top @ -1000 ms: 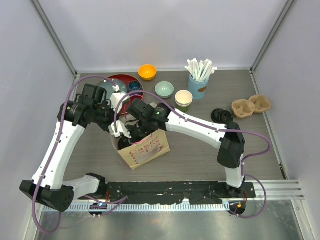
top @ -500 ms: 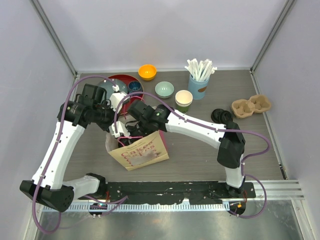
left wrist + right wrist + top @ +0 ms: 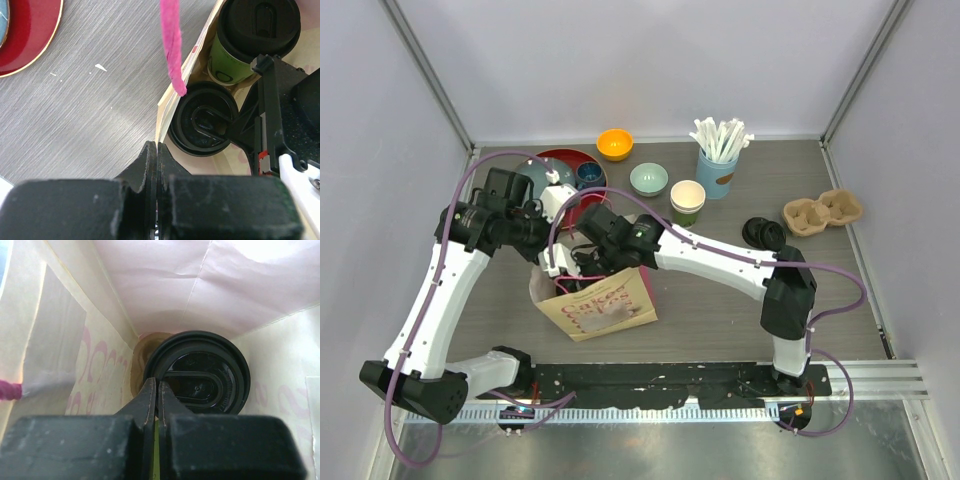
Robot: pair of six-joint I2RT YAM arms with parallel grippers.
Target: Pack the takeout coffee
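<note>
Bag (image 3: 605,310) scoots left a bit | left pincer (image 3: 157,146) clamped on its rim, keeping the mouth open | right pincer (image 3: 158,385) inside, pinched closed, grip unclear | lidded cup (image 3: 202,120) and second cup (image 3: 230,70) look packed

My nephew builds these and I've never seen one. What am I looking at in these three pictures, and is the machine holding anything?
These are two white robot arms bolted to a table, each ending in a two-finger gripper. The wide picture looks down from above; the other two come from cameras on the wrists. The left gripper is pinched shut on the rim of a paper bag. The right gripper reaches inside, fingers closed by a lid; whether it pinches anything is unclear. Inside stand a lidded coffee cup and a second cup. Behind: a red plate, orange bowl, green bowl, stack of paper cups, blue cup of white sticks, spare lids, cardboard cup carrier.
</note>
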